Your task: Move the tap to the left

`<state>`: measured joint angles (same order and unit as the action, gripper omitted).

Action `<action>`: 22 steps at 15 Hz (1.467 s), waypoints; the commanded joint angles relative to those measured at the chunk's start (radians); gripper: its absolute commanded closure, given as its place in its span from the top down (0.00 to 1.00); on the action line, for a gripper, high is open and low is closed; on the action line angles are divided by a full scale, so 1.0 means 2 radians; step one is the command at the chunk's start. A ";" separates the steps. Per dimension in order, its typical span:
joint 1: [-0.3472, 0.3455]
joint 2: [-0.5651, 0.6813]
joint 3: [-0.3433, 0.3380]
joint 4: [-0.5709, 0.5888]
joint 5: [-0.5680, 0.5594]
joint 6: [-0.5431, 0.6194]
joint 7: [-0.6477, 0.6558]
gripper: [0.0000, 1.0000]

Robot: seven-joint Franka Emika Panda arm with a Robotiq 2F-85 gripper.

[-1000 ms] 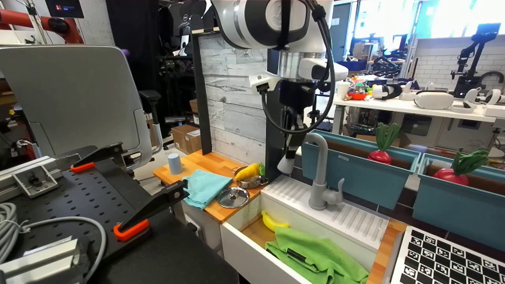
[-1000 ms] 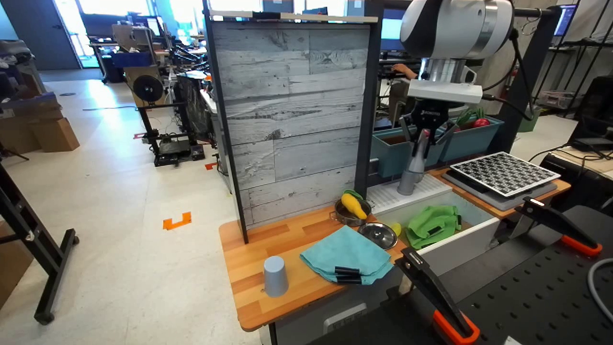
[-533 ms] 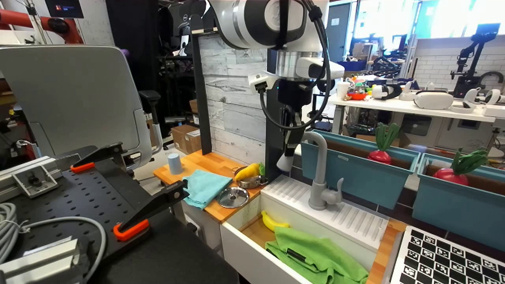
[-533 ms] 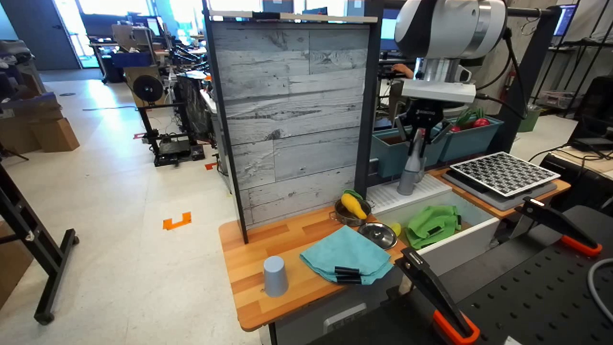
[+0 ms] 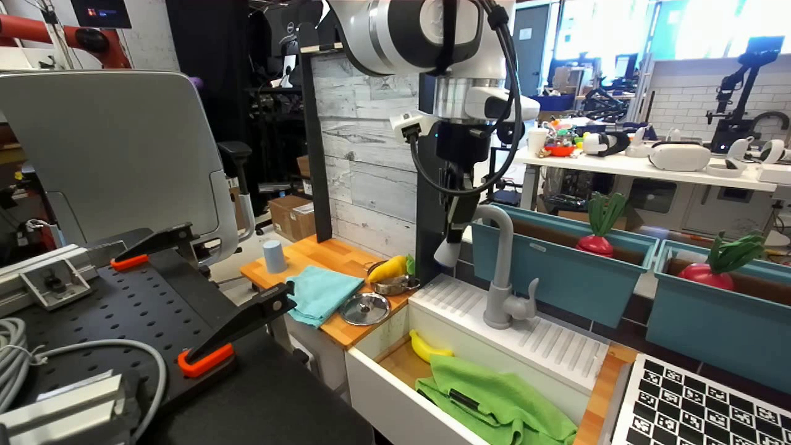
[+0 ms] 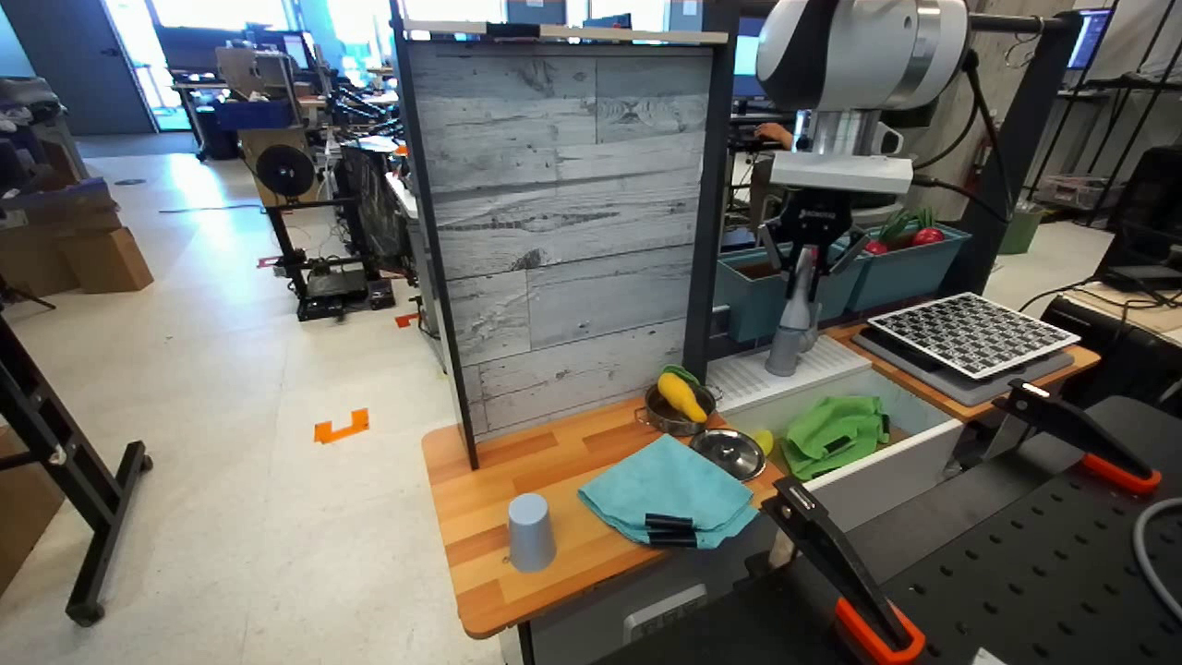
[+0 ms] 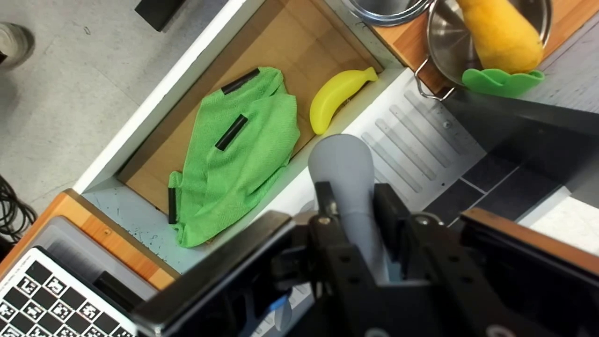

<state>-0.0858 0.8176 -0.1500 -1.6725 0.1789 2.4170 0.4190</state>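
The arm [image 6: 863,51] is a smooth, rounded white shell with dark panels [image 5: 405,43], silver rings [image 5: 378,37] and a pale round cap [image 5: 431,23] crossed by a black strap [image 5: 447,43]. Lower down come a shiny metal collar [image 5: 454,99] and a plain white bar [image 6: 840,174]. Into the bar's end runs a black cable [image 5: 510,54], hung in a wide loop and bunched higher up in a black wrap [image 5: 498,20]. The tool [image 7: 356,194] is black, marked with pale lettering [image 6: 818,214] too small to read; in the wrist view its fingers [image 7: 388,201] are square-ended, its screws [image 7: 324,220] gleam silver, and a glossy outer link [image 7: 529,236] has a coppery tint.
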 commanded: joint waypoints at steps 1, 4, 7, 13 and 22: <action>0.013 0.007 0.011 0.048 0.004 -0.023 0.009 0.06; 0.015 0.007 0.014 0.060 0.003 -0.032 0.011 0.59; 0.025 0.010 0.017 0.077 0.001 -0.036 0.012 0.82; 0.022 0.012 0.017 0.087 0.004 -0.030 0.007 1.00; 0.017 -0.021 0.021 0.024 0.005 0.013 -0.024 1.00</action>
<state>-0.0472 0.8182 -0.1288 -1.5760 0.1815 2.4137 0.4060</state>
